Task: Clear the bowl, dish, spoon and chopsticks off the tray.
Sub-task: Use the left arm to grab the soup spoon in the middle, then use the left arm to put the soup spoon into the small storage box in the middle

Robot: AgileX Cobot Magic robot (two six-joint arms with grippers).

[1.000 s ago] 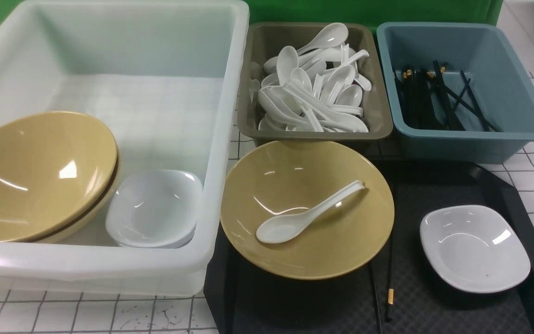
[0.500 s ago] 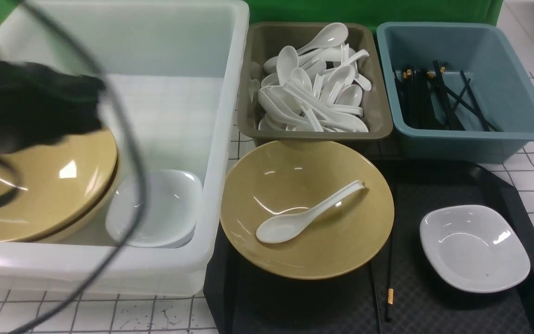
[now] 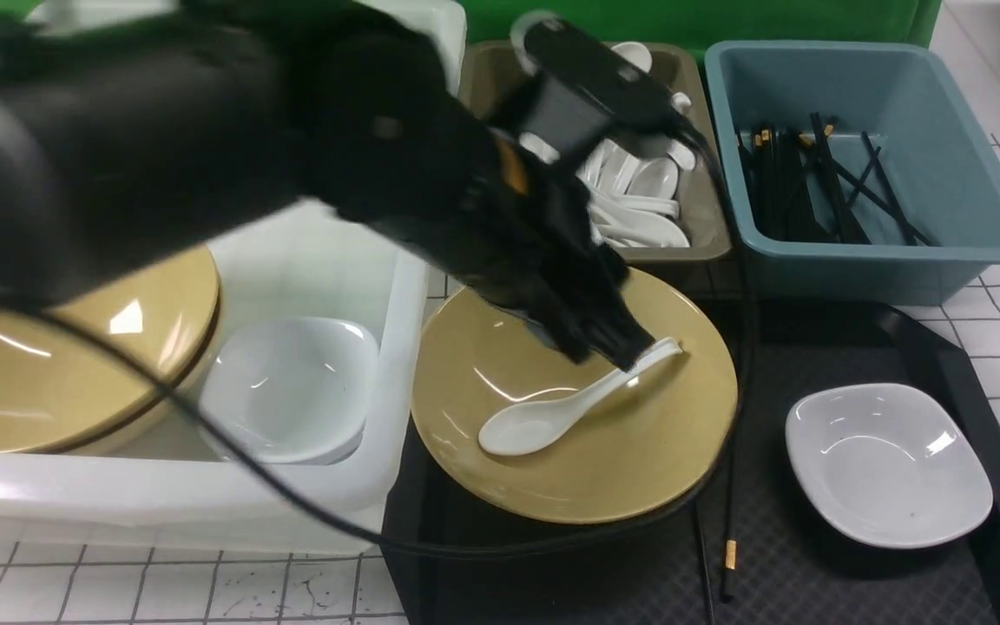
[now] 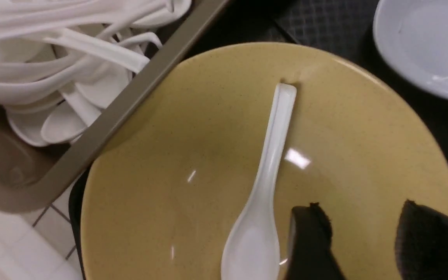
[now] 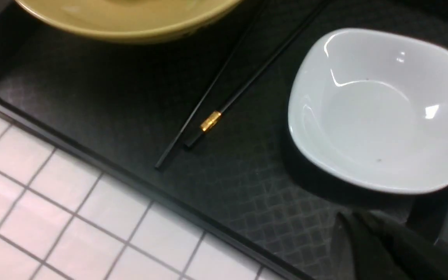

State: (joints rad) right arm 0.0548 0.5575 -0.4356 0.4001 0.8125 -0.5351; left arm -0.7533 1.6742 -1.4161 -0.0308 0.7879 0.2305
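Observation:
The mustard-yellow bowl point(image 3: 604, 451) stands on the left part of the black tray point(image 3: 812, 573), with the white spoon point(image 3: 552, 412) lying inside it. My left gripper point(image 3: 626, 351) hovers over the spoon's handle end. In the left wrist view the left gripper point(image 4: 360, 210) is open above the bowl point(image 4: 208, 155), with the spoon point(image 4: 270, 155) just beside one finger point(image 4: 311, 225), outside the gap. The white dish point(image 3: 889, 464) rests on the tray's right side. The black chopsticks point(image 3: 730, 521) lie between bowl and dish. My right gripper point(image 5: 348, 219) is shut, low over the tray point(image 5: 111, 116) beside the dish point(image 5: 379, 112).
A big white tub point(image 3: 409, 347) on the left holds stacked yellow bowls point(image 3: 49, 365) and white dishes point(image 3: 292, 391). Behind the tray stand an olive tub point(image 3: 713, 234) full of spoons and a blue tub point(image 3: 943, 252) with chopsticks. The left arm's cable point(image 3: 465, 547) hangs across the tray's front.
My left arm has swung in from the left, over the white tub, to above the bowl and spoon. Its jaws have opened.

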